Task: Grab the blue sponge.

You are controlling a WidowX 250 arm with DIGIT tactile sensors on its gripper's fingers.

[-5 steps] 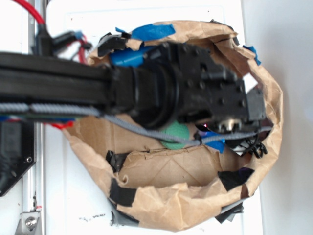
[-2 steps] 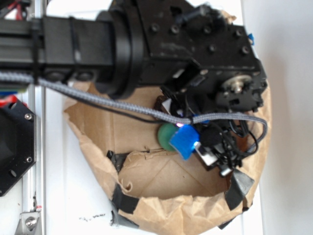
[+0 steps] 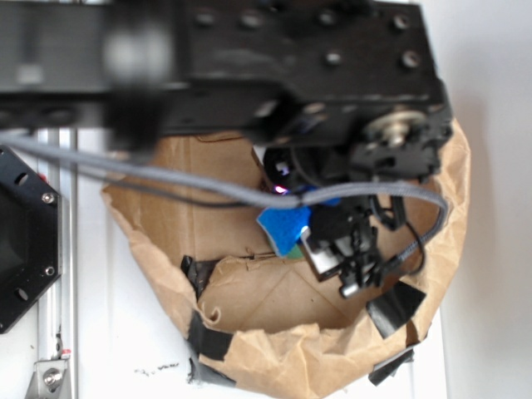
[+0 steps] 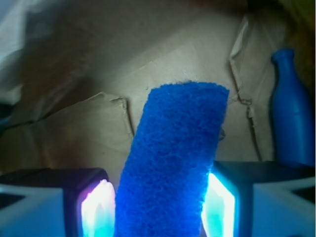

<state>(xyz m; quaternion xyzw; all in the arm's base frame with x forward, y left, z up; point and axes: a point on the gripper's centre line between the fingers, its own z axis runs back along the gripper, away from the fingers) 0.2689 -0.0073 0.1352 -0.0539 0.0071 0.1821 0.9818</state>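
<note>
The blue sponge [image 4: 173, 163] is pinched between the two fingers of the gripper [image 3: 328, 245], above the floor of the brown paper basket [image 3: 274, 349] near its middle. Soft foam may slide out, since only its lower part looks held.

Bright, washed-out exterior view; dim wrist view lit by coloured glow, both soft.

Exterior: white table [image 3: 490, 249] overexposed on the right, arm [image 3: 249, 66] close to the lens and blurred, worst at left; the paper bag [image 3: 274, 349] rim at the near side is fairly sharp, its inside shaded under the arm. Wrist: the blue sponge [image 4: 173, 163] is in reasonable focus, pores visible; fingers [image 4: 98, 210] glow cyan-white with glare and a pink fringe; far bag wall dark at left, blue bottle [image 4: 292, 118] soft at right.
</note>
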